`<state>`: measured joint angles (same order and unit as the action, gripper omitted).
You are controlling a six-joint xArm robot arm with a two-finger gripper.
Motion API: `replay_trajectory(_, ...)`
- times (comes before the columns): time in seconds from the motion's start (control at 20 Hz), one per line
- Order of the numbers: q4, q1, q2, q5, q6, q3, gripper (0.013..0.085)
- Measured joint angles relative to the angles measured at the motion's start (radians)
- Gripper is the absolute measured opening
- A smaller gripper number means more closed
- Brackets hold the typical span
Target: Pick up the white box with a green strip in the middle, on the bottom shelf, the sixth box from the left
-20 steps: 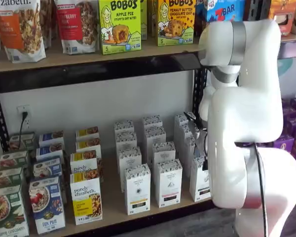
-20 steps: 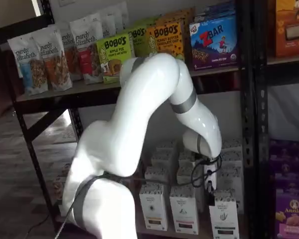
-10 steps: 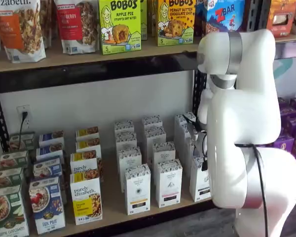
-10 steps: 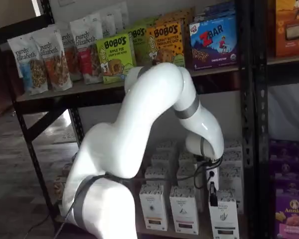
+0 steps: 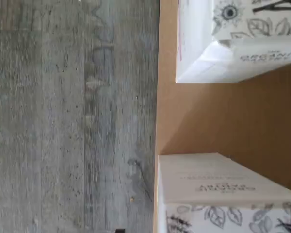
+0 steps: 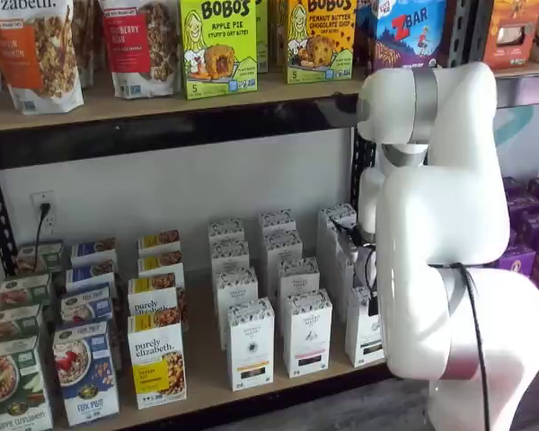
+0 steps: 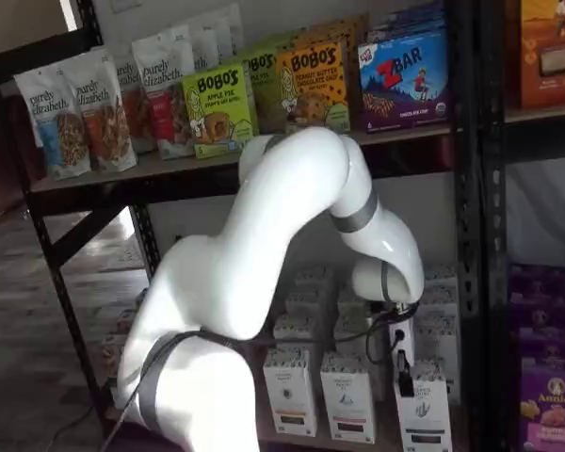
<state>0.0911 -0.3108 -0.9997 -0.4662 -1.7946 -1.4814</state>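
The white box (image 7: 422,416) stands at the front of the rightmost white row on the bottom shelf (image 6: 207,359). In a shelf view it shows partly behind the arm (image 6: 363,329); its green band is too small to make out. My gripper (image 7: 404,375) hangs in front of the box's upper front face. Only one black finger shows, side-on, so I cannot tell if it is open. The wrist view looks down on the tan board (image 5: 208,116), its front edge and two white cartons (image 5: 223,189), (image 5: 218,48), the second with a pink edge.
Rows of white cartons (image 6: 250,343) fill the shelf's middle, and cereal boxes (image 6: 155,357) stand to the left. A black upright (image 7: 478,235) rises close to the right of the gripper. Purple boxes (image 7: 551,405) sit beyond it. Grey plank floor (image 5: 72,116) lies below the shelf edge.
The arm has lowered and the gripper has come down in front of the front right white box. No box has moved.
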Motion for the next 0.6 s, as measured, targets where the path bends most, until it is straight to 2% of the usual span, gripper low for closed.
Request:
replay_trajectory(0.3, 0.046, 0.003, -0.036, 0.006, 0.045, -0.03, 0.085)
replay_trajectory(0.6, 0.06, 0.003, -0.064, -0.006, 0.057, -0.067, 0.085)
